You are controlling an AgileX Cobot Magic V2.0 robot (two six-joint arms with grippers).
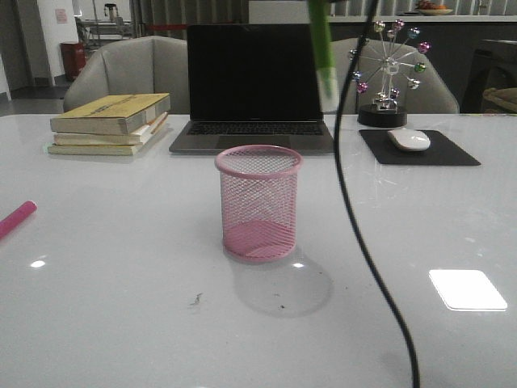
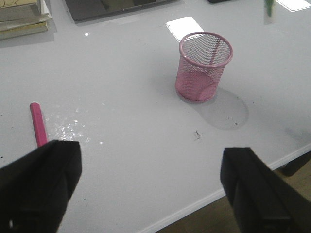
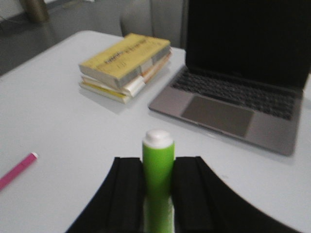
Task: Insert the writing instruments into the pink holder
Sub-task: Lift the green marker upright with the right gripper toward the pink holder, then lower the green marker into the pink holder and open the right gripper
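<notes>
The pink wire-mesh holder (image 1: 258,204) (image 2: 204,65) stands upright and empty at the table's middle. A lime green marker (image 1: 321,50) (image 3: 158,167) hangs upright high above the table, in front and to the right of the holder, white end down. My right gripper (image 3: 158,170) is shut on it; the gripper itself is above the front view's top edge. The magenta marker (image 1: 16,217) (image 2: 38,124) (image 3: 17,169) lies flat at the table's left edge. My left gripper (image 2: 150,187) is open over the near table edge, nothing between its fingers.
A stack of books (image 1: 111,123) sits at the back left, an open laptop (image 1: 254,85) behind the holder. A mouse (image 1: 409,139) on a black pad and a ferris-wheel ornament (image 1: 388,69) stand at the back right. A black cable (image 1: 355,218) hangs down right of the holder.
</notes>
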